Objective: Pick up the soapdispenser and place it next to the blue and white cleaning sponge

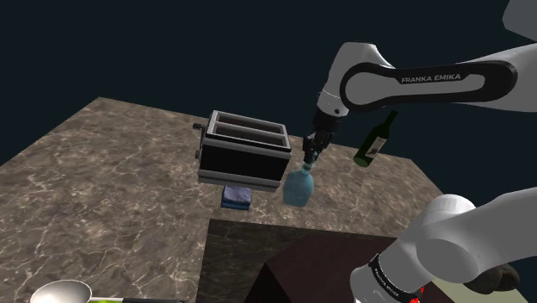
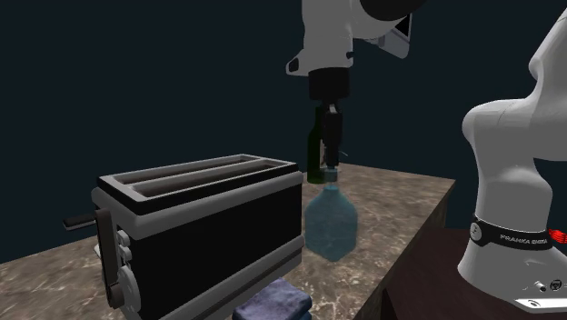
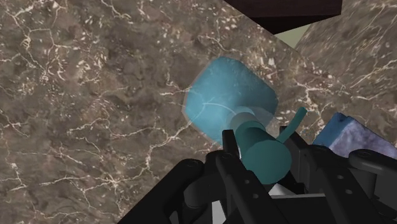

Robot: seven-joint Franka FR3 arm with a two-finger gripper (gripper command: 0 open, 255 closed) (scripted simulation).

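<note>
Gripper (image 1: 311,151): fingers closed on the teal pump of the blue soap dispenser (image 1: 299,187). In the shoulder view, the blue sponge (image 1: 236,197) lies at its nine o'clock, just beside the toaster (image 1: 245,148).

The translucent blue soap dispenser (image 1: 299,187) is upright, its teal pump clasped by the claw (image 1: 311,155), near the flat-lying blue sponge (image 1: 235,197).

From my end this reads as a kitchen: a brown marbled countertop (image 1: 112,172) with a two-slot toaster (image 1: 245,148), a green wine bottle (image 1: 376,139), a blue sponge (image 1: 235,198) (tucked just beside the toaster) and a translucent blue soap dispenser (image 1: 299,185).
</note>
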